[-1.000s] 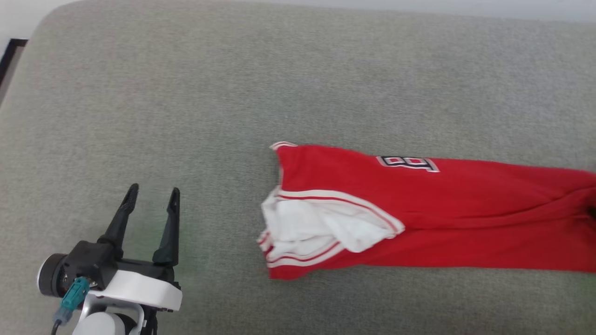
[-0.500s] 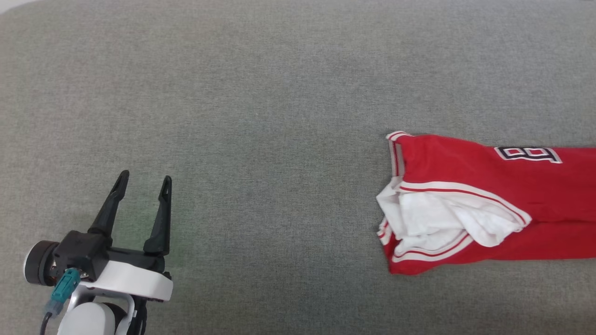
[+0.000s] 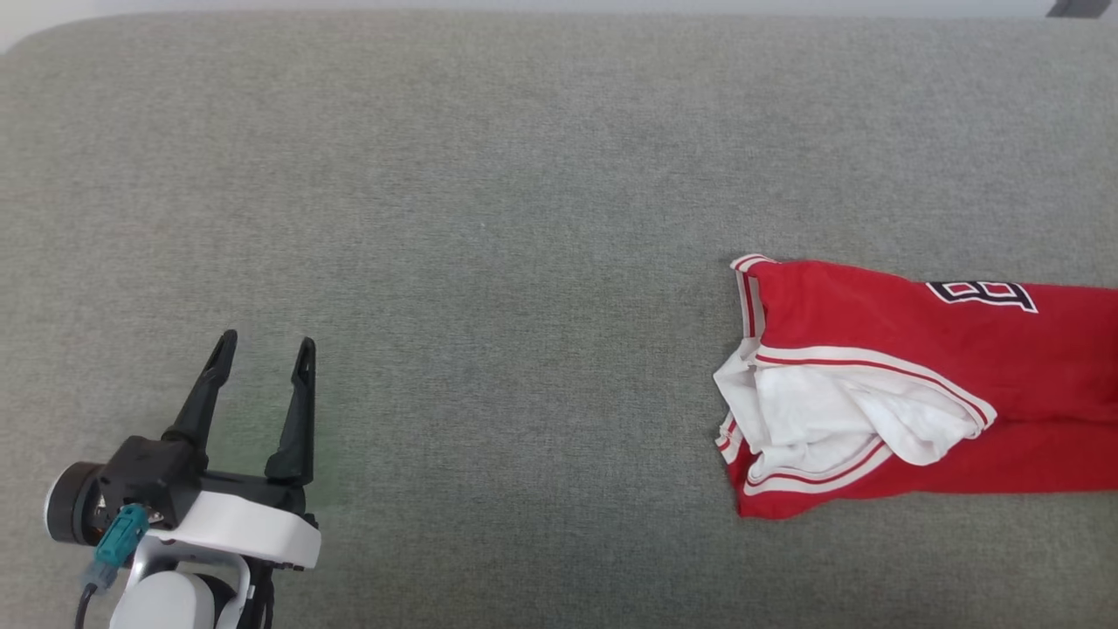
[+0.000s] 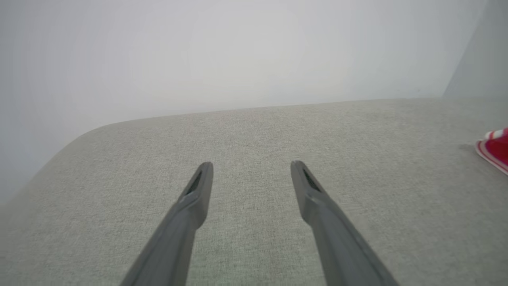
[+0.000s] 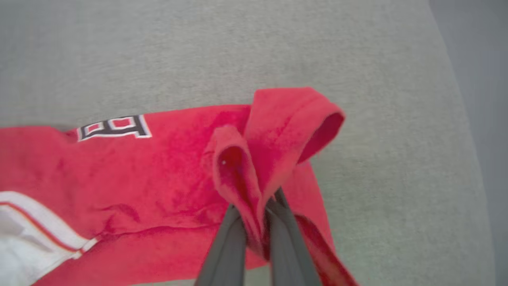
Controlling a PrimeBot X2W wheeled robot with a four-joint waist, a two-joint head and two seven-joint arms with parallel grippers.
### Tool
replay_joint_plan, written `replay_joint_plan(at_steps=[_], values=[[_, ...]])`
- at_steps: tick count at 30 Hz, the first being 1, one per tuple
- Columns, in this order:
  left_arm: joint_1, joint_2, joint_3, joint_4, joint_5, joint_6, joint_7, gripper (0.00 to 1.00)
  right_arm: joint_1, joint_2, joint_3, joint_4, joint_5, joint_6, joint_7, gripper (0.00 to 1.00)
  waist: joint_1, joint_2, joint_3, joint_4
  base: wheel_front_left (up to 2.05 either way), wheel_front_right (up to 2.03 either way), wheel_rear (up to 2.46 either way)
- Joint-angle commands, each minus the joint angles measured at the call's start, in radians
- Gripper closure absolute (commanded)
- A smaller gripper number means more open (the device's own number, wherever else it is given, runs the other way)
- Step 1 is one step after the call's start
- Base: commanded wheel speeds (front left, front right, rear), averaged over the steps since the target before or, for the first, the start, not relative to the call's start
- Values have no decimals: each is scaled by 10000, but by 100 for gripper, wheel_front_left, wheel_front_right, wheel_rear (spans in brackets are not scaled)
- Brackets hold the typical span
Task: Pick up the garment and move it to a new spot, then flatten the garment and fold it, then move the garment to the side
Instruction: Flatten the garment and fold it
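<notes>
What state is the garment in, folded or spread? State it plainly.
Loosely folded, not spread: the garment lies as a narrow band, white sleeve bunched on top, one end pinched in the right pincer.

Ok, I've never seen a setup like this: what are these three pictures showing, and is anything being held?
This is a two-armed robot. The wide picture comes from a camera on its head, looking down at a grey cushioned surface. The other two come from wrist cameras, each looking along that arm's two dark fingers. The left gripper is open and empty, over bare surface. A red garment with a white sleeve and striped trim lies at the right of the head view, running off its edge. In the right wrist view, the right gripper is shut on a bunched fold of it.
</notes>
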Motion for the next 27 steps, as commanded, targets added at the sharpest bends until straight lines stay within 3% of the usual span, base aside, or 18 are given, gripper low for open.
replay_joint_plan(at_steps=[1,8,14,21,27], values=[[53,-18,10,44,-87,11,-48,0,229,54,265,-472,103,-1,107,100,0,-1,-71,79,0,0,0],[218,-232,230,85,-166,11,-48,0,559,249,1917,-2705,556,-1,513,100,0,-1,-224,372,0,0,0],[223,-364,292,276,-230,11,-46,0,241,735,3374,-3746,468,-1,877,100,0,-1,-322,695,0,0,0],[103,-499,235,421,-221,11,-48,0,-322,1187,4909,-4093,152,-1,962,100,0,-1,-348,1022,0,0,0],[-30,-563,209,544,-470,11,-48,0,-979,1461,6072,-3590,-148,-1,746,100,0,-1,-287,1176,0,0,0]])
